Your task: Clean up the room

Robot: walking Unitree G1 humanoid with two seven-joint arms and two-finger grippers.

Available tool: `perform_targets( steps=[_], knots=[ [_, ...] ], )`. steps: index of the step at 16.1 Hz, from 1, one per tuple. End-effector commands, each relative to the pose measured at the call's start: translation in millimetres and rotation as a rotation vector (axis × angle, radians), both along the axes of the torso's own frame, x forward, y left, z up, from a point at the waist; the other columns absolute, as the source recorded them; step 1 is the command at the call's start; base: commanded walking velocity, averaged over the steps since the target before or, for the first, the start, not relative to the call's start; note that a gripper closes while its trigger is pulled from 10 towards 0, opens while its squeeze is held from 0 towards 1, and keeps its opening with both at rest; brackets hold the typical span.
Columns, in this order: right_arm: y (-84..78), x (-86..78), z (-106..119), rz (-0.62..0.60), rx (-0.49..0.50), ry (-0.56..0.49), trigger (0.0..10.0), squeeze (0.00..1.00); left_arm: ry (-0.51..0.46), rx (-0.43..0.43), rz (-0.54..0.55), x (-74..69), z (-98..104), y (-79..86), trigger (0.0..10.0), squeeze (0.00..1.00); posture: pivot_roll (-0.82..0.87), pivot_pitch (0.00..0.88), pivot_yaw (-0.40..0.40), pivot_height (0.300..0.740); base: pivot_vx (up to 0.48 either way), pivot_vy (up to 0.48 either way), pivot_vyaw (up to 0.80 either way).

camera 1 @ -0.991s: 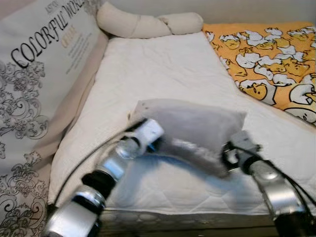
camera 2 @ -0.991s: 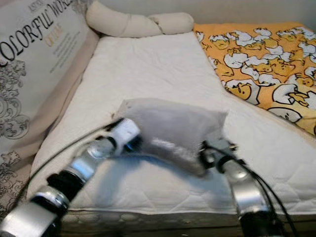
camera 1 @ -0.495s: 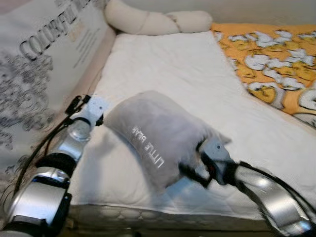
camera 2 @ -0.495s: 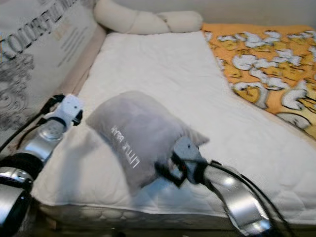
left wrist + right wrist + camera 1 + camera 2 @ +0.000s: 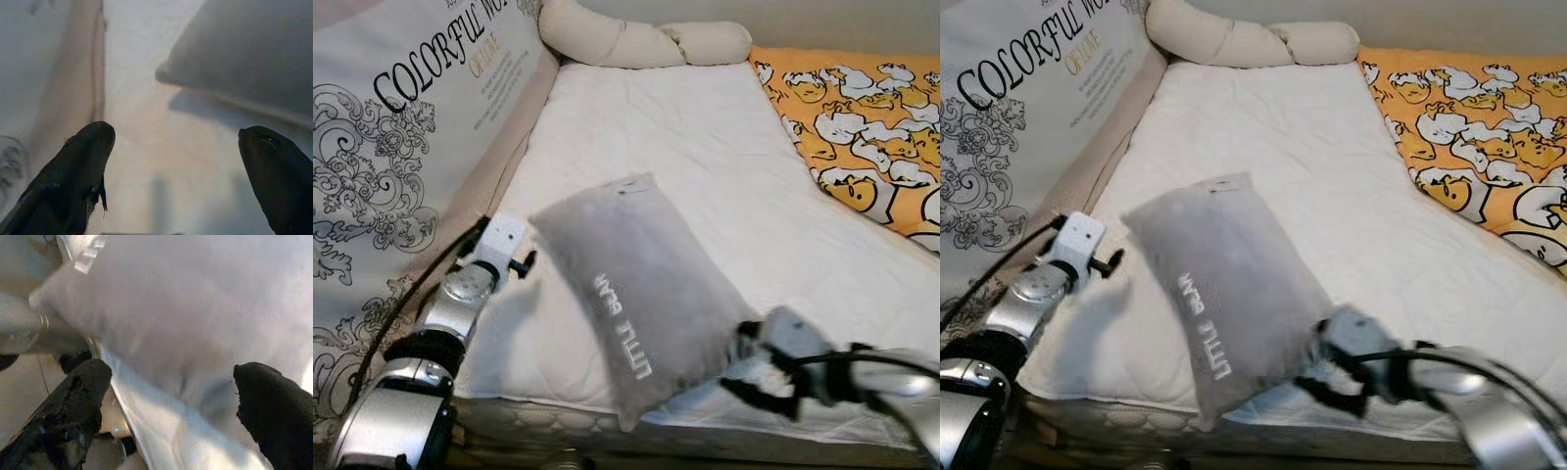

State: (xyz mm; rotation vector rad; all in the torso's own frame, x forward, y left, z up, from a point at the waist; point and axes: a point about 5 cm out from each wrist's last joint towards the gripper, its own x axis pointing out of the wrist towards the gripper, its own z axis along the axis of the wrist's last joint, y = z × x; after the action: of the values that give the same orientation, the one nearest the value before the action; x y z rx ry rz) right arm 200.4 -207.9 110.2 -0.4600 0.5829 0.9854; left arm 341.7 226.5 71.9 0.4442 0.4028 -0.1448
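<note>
On the near part of the white mattress (image 5: 666, 147) lies the grey pillow (image 5: 631, 289), one corner past the near edge; left gripper (image 5: 178, 161) hovers spread at its left, right gripper (image 5: 171, 401) spread at its near-right corner, neither gripping
</note>
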Motion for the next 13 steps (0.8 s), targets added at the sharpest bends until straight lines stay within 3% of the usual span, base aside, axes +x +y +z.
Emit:
perform_targets(
  steps=[1, 2, 3, 5, 6, 7, 8, 9, 10, 11, 12, 13],
  knots=[
    [-13.4, 1.0, 8, -0.012, -0.009, -0.004, 10.0, 0.00, 0.004, -0.047, 0.011, -0.3, 1, 0.6, 10.0, 0.00, 0.03, 0.000, 0.046, 0.740, 0.000, 0.000, 0.00],
    [-25.4, 1.0, 16, -0.024, -0.018, -0.012, 10.0, 0.00, 0.011, -0.055, 0.007, -3.2, -2, 0.6, 10.0, 0.00, 0.03, 0.000, 0.046, 0.740, 0.000, 0.000, 0.00],
    [-37.8, 6.7, 41, -0.090, 0.098, -0.088, 10.0, 0.00, 0.003, -0.052, -0.004, -7.5, -4, 1.5, 10.0, 0.00, 0.03, 0.000, 0.049, 0.740, 0.000, 0.000, 0.00],
    [-45.4, 16.5, 61, -0.178, 0.252, -0.176, 10.0, 0.00, -0.019, -0.056, -0.008, -9.8, -4, 2.1, 10.0, 0.00, 0.02, 0.000, 0.057, 0.740, 0.000, 0.000, 0.00],
    [-65.5, 35.1, 69, -0.350, 0.256, -0.311, 10.0, 0.00, -0.025, -0.105, 0.020, -13.0, -7, 1.3, 10.0, 0.00, 0.01, 0.000, 0.064, 0.740, 0.000, 0.000, 0.00],
    [-74.5, 42.8, 68, -0.433, 0.234, -0.347, 10.0, 0.00, -0.023, -0.128, 0.033, -14.4, -9, 0.5, 10.0, 0.00, 0.01, 0.000, 0.064, 0.740, 0.000, 0.000, 0.00],
    [-87.0, 55.8, 56, -0.562, 0.134, -0.363, 10.0, 0.00, -0.011, -0.203, 0.051, -16.7, -13, -5.6, 10.0, 0.00, 0.00, 0.000, 0.074, 0.740, 0.000, 0.000, 0.00],
    [-89.0, 62.6, 46, -0.618, 0.109, -0.352, 10.0, 0.00, 0.009, -0.263, 0.054, -17.7, -17, -12.5, 10.0, 0.00, 0.00, 0.000, 0.075, 0.740, 0.000, 0.000, 0.00],
    [-87.0, 72.7, 34, -0.681, 0.126, -0.354, 10.0, 0.00, 0.036, -0.384, 0.051, -19.1, -22, -23.5, 10.0, 0.00, 0.00, 0.000, 0.075, 0.740, 0.000, 0.000, 0.00],
    [-76.1, 90.3, 12, -0.791, 0.243, -0.311, 10.0, 0.00, 0.117, -0.617, 0.048, -23.3, -33, -43.5, 10.0, 0.00, 0.01, 0.000, 0.075, 0.740, 0.000, 0.000, 0.00],
    [-69.1, 97.3, 1, -0.829, 0.307, -0.276, 10.0, 0.00, 0.141, -0.686, 0.045, -25.4, -37, -50.3, 10.0, 0.00, 0.01, 0.000, 0.077, 0.740, 0.000, 0.000, 0.00],
    [-51.8, 110.7, -26, -0.930, 0.447, -0.154, 10.0, 0.00, 0.204, -0.796, 0.077, -33.3, -52, -62.2, 10.0, 0.12, 0.02, 0.000, 0.074, 0.740, 0.000, 0.000, 0.00]
  ],
)
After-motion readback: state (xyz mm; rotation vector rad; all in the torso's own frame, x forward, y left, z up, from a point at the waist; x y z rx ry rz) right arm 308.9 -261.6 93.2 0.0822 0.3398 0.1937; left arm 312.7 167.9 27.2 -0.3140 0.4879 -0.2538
